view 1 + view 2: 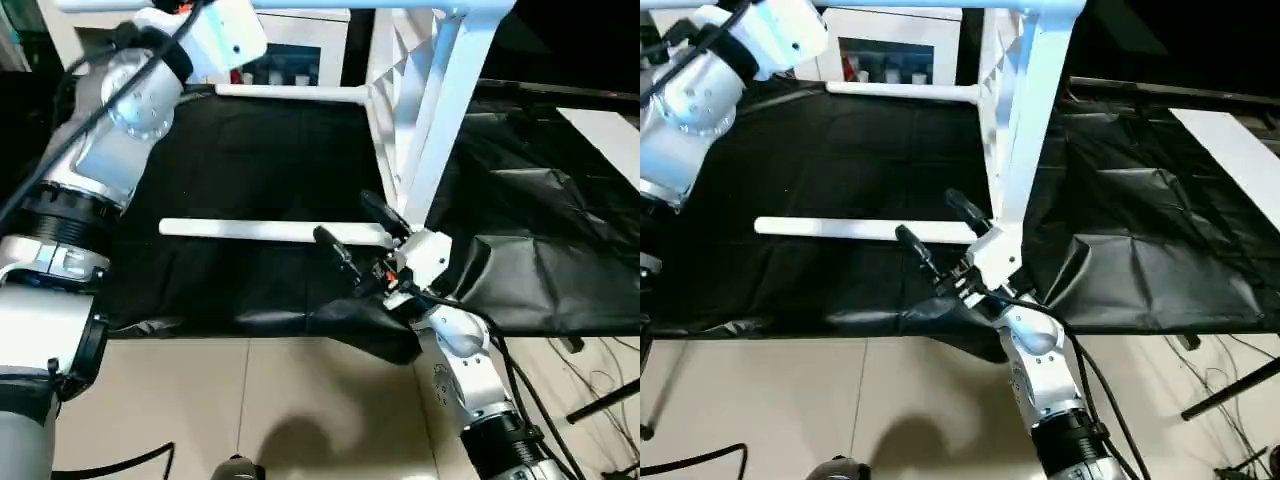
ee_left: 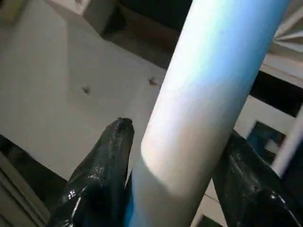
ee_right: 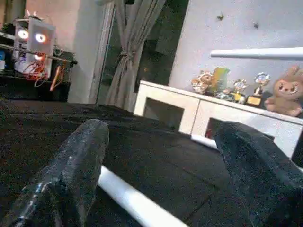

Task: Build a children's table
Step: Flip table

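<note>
Black sheeting (image 1: 250, 170) over the worktable

White table top (image 1: 400, 110) stands on edge (legs fitted); its lower legs lie flat.

- You are in an indoor room fitted out as a robot test space with home-style furnishing.
- Beyond the right gripper (image 3: 161, 189), a low white cabinet (image 3: 199, 111) stands against a pale wall (image 3: 246, 28).
- On its top sit a plush toy (image 3: 285, 97) and small trophies and figurines (image 3: 227, 85).
- A tied-back grey curtain (image 3: 130, 52) hangs beside the cabinet.
- Further off to the side, an electronics rack (image 3: 33, 42) shows lit indicators and loose wiring.
- The work surface under the gripper is draped in black sheeting (image 1: 250, 150).
- The floor (image 1: 300, 400) is pale tile, with cables (image 1: 600, 385) and a stand leg beside the arm.
</note>
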`<state>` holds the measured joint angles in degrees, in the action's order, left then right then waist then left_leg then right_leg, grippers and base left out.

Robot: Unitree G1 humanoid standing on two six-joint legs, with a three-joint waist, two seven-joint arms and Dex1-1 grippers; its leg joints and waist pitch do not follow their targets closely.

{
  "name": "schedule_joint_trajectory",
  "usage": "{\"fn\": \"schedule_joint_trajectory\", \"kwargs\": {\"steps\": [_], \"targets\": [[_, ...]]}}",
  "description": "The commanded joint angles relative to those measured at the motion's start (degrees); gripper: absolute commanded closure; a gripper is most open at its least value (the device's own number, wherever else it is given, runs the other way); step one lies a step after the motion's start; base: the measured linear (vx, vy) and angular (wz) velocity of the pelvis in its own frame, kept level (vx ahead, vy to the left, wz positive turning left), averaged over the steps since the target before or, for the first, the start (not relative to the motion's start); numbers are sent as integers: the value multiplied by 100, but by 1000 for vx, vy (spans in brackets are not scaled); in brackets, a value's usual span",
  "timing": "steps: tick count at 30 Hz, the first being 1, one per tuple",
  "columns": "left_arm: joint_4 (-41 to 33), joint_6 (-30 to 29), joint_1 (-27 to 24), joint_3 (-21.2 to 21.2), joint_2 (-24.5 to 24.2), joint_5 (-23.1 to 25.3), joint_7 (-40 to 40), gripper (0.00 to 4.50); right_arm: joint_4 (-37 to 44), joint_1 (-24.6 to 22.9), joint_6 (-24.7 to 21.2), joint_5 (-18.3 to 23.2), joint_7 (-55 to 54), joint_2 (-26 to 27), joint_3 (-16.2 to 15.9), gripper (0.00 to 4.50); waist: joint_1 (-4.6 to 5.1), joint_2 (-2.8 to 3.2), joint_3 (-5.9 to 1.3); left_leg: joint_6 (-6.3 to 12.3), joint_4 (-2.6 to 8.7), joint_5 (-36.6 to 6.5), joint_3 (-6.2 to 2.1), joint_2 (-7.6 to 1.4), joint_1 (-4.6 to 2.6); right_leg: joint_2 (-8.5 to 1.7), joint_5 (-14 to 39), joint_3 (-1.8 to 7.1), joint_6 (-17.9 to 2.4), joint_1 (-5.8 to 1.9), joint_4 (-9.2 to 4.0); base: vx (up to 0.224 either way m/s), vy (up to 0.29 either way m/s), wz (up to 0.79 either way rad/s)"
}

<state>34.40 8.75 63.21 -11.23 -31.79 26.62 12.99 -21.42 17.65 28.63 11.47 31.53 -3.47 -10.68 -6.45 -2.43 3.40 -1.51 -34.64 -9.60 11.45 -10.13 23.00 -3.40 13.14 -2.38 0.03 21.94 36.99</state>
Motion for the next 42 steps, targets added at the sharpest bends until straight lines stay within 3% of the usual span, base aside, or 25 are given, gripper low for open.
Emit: {"fn": "schedule_joint_trajectory", "kwargs": {"steps": [1,3,6,7,8,10,11,16,23,31,35,41,42], "targets": [[228,-585,-98,260,223,-601,279,218,89,-22,-293,147,110,-27,-17,56,27,75,-346,-203,485,-1748,-234,-375,-225,-542,737,295,-1106,-94,-491,0,0,0],[313,-922,-76,452,337,-878,423,219,28,-6,-596,223,133,-61,21,56,18,74,-338,-165,487,-1738,-241,-375,-214,-551,900,294,-1089,-95,-512,0,0,0],[429,-1094,-41,532,354,-894,484,219,-214,127,-1547,414,-312,-24,332,56,20,76,-329,-128,487,-1702,-240,-357,-213,-555,1183,300,-1058,-97,-543,0,0,0],[498,-1131,-11,545,332,-845,462,219,-456,218,-2288,667,-786,49,664,56,14,99,-335,-149,481,-1684,-236,-364,-228,-566,1287,307,-1047,-77,-557,0,0,0],[520,-1125,-5,575,339,-870,441,219,-531,231,-2499,834,-885,86,791,56,29,110,-336,-169,493,-1668,-241,-358,-229,-563,1376,307,-1067,-81,-559,0,0,0],[518,-1127,-5,576,338,-869,442,219,-539,232,-2506,844,-894,88,803,38,6,108,-346,-210,478,-1643,-236,-362,-220,-580,1404,302,-999,-79,-567,0,0,0],[466,-1193,-18,632,354,-899,459,219,-643,230,-2584,1026,-974,124,978,21,12,115,-354,-201,485,-1541,-238,-357,-192,-581,1317,293,-969,-100,-552,0,0,0],[281,-1458,-31,743,398,-986,561,219,-915,226,-2483,1017,-954,90,1098,3,4,135,-367,-90,461,-1287,-217,-356,-179,-584,1083,281,-1007,-103,-530,0,0,0],[81,-1767,-19,1092,615,-1408,633,219,-1028,364,-3100,1586,-743,405,1476,0,-17,147,-365,-1,459,-1282,-212,-364,-183,-595,1213,277,-1053,-91,-554,0,0,0],[-154,-2160,50,1468,795,-1727,732,219,-1714,903,-2979,1628,-714,555,1670,0,-70,165,-374,36,447,-1031,-187,-365,-176,-599,944,261,-1134,-83,-511,0,0,0],[-279,-2284,48,1592,825,-1774,784,219,-1922,1059,-2974,1601,-622,571,1735,0,-153,163,-409,132,421,-774,-169,-365,-181,-593,411,246,-1203,-99,-441,0,0,0],[-474,-2482,-17,1689,871,-1831,857,219,-2326,1440,-2741,1829,-363,597,2061,0,-144,148,-396,187,427,-840,-161,-366,-173,-617,553,238,-1190,-112,-460,0,0,0],[-524,-2539,-42,1713,887,-1866,863,219,-2365,1520,-2712,1935,-261,618,2149,18,-144,135,-397,203,428,-865,-158,-369,-176,-620,591,235,-1184,-118,-460,0,0,0]]}}
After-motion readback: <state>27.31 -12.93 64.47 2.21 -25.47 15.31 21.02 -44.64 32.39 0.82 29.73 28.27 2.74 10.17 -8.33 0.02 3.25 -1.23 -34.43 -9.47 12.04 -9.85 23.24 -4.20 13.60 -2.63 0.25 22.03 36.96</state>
